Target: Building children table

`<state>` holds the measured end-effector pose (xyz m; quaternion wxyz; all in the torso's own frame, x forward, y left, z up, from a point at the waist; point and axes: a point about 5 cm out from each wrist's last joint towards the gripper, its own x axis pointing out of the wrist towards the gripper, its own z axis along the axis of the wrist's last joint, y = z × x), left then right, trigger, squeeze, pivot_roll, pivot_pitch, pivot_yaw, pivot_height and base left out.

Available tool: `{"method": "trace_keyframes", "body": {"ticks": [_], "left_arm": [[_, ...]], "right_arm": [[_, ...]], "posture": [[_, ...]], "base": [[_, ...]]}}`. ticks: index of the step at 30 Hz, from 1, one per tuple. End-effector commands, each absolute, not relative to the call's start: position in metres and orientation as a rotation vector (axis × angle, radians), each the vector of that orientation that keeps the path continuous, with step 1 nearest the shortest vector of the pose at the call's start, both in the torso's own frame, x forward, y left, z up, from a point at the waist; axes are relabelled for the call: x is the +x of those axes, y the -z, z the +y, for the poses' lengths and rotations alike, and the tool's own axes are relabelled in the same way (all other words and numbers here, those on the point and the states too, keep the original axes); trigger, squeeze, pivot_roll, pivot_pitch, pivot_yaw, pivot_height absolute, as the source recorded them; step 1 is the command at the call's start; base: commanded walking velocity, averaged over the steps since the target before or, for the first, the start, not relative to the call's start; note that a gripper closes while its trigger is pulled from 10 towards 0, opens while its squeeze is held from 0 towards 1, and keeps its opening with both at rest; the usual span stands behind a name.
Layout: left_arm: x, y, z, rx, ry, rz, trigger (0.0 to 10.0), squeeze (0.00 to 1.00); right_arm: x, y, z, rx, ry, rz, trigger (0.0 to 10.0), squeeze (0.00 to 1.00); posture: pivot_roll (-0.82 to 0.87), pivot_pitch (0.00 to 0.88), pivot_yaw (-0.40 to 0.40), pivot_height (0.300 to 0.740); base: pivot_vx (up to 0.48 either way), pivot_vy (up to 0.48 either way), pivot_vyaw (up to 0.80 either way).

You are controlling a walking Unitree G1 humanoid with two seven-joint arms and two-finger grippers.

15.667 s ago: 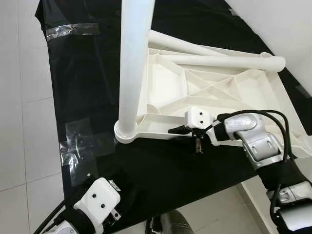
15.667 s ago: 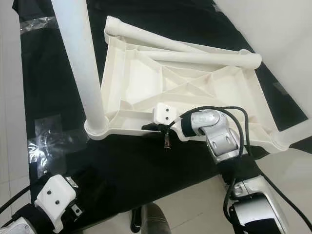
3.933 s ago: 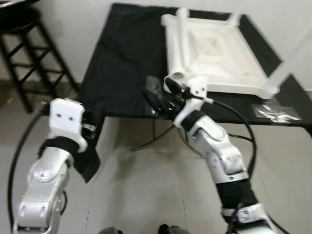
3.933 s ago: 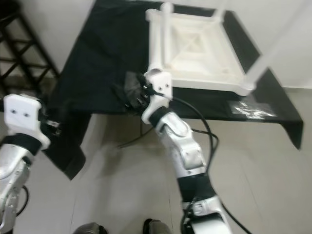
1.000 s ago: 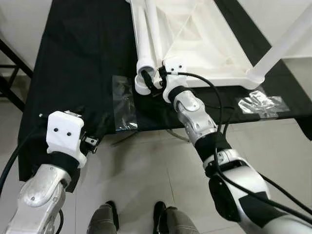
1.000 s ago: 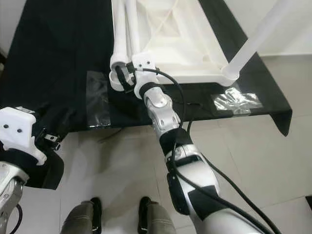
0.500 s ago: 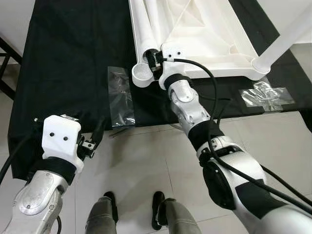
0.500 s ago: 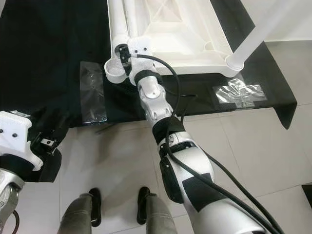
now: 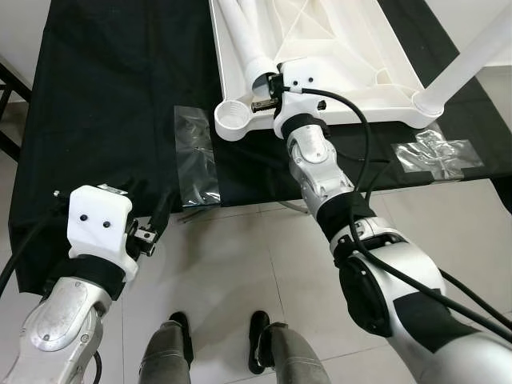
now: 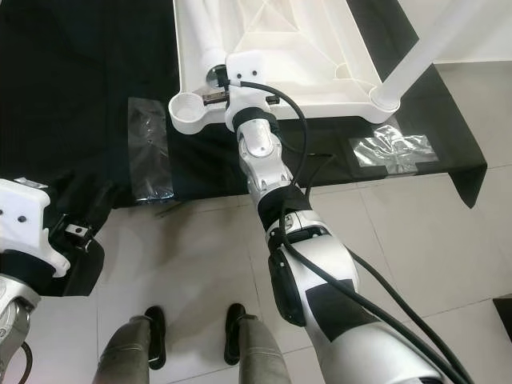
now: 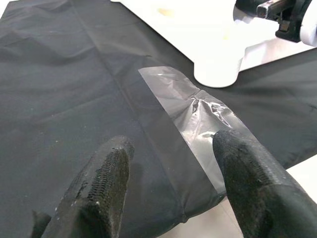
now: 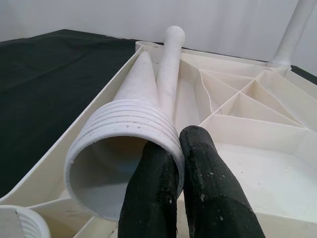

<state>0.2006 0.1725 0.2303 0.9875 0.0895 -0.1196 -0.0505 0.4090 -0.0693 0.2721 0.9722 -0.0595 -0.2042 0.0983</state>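
Observation:
A white children's table top (image 9: 360, 56) lies upside down on a black-covered table. One leg (image 9: 468, 56) stands screwed into its near right corner. Two loose legs lie inside it along the left rim. My right gripper (image 9: 262, 104) is shut on the threaded rim of the nearer loose leg (image 12: 141, 89), one finger (image 12: 151, 193) inside the tube and the other outside. The near left corner socket (image 9: 233, 120) is empty. My left gripper (image 11: 171, 173) hangs open over the cloth's front edge, left of the table top.
Clear tape patches (image 9: 196, 156) (image 9: 436, 152) hold the black cloth (image 9: 112, 104) at the front edge. Tiled floor (image 9: 240, 264) lies below, with two feet (image 9: 220, 344) at the bottom. The second loose leg (image 12: 168, 64) lies against the gripped one.
My right gripper has slid from beside the corner socket a little to the right, onto the loose leg's threaded end. The left arm has also moved.

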Motion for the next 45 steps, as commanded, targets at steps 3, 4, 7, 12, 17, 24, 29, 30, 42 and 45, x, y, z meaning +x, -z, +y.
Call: {"method": "trace_keyframes", "body": {"ticks": [3,4,7,12,17,24,29,30,42,45], "left_arm": [[0.202,-0.228,0.174,0.162,0.105,-0.224,10.0,0.00],[0.203,-0.230,0.175,0.163,0.104,-0.230,10.0,0.00],[0.206,-0.236,0.178,0.155,0.099,-0.255,10.0,0.00],[0.215,-0.250,0.183,0.086,0.104,-0.311,10.0,0.00],[0.231,-0.261,0.183,-0.115,0.135,-0.354,10.0,0.00],[0.255,-0.291,0.179,-0.760,0.295,-0.459,10.0,0.00],[0.262,-0.303,0.174,-0.894,0.414,-0.482,10.0,0.00],[0.259,-0.309,0.164,-0.915,0.528,-0.512,10.0,1.00],[0.240,-0.341,0.161,-0.999,0.846,-0.637,10.0,1.00],[0.238,-0.345,0.165,-0.978,0.871,-0.643,10.0,1.00]], "right_arm": [[0.407,-0.274,-0.077,-0.079,-0.203,-0.449,0.0,0.00],[0.406,-0.276,-0.078,-0.061,-0.209,-0.465,0.0,0.00],[0.403,-0.286,-0.078,-0.022,-0.235,-0.524,0.0,0.00],[0.393,-0.305,-0.080,0.085,-0.298,-0.638,0.0,0.00],[0.387,-0.320,-0.092,0.196,-0.355,-0.711,0.0,0.00],[0.375,-0.332,-0.126,0.473,-0.598,-0.766,0.0,0.00],[0.362,-0.331,-0.141,0.579,-0.798,-0.780,0.0,0.00],[0.357,-0.329,-0.146,0.580,-0.848,-0.786,0.0,0.00],[0.324,-0.304,-0.152,0.505,-1.226,-0.701,0.0,0.00],[0.316,-0.297,-0.149,0.490,-1.310,-0.659,0.0,0.00]], "posture": [[0.27,0.331,-0.125,0.740],[0.26,0.323,-0.122,0.740],[0.26,0.315,-0.120,0.740],[0.25,0.296,-0.113,0.740],[0.23,0.271,-0.105,0.740],[0.22,0.253,-0.100,0.740],[0.22,0.246,-0.098,0.740],[0.21,0.237,-0.094,0.740],[0.22,0.228,-0.089,0.740],[0.22,0.228,-0.089,0.740]], "base": [[0.000,0.000,0.00],[0.000,0.000,0.00],[0.000,0.000,0.00],[0.000,0.000,0.00],[0.000,0.000,0.00],[0.000,0.000,0.00],[0.000,0.000,0.00],[0.000,0.000,0.00],[0.000,0.000,0.00],[0.000,0.000,0.00]]}}
